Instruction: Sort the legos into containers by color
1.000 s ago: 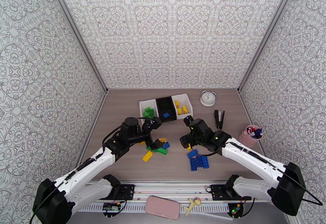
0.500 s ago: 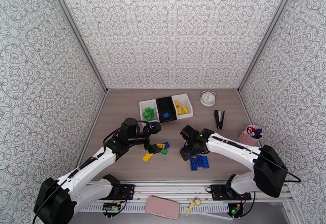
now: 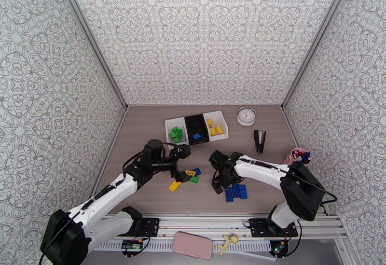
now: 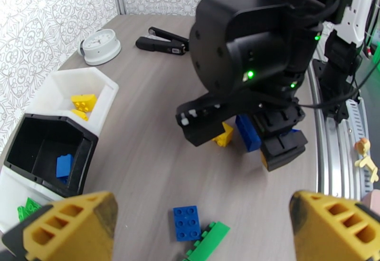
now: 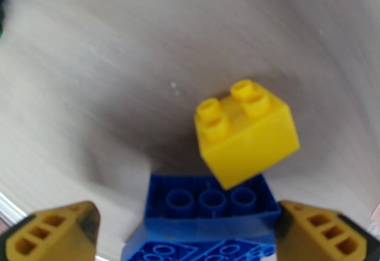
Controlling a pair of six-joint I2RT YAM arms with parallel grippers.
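Right wrist | right pincer (image 5: pixel 190 231) wide open, empty | reaching blue brick between the fingers | next we lower, close, sparing yellow brick

No legible text or labels — numerals on the clock (image 3: pixel 246 116) too small to read.

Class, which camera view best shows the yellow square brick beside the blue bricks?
Right wrist: the yellow brick is close and unobstructed, studs clear. Left wrist shows just a corner of it under the right gripper.
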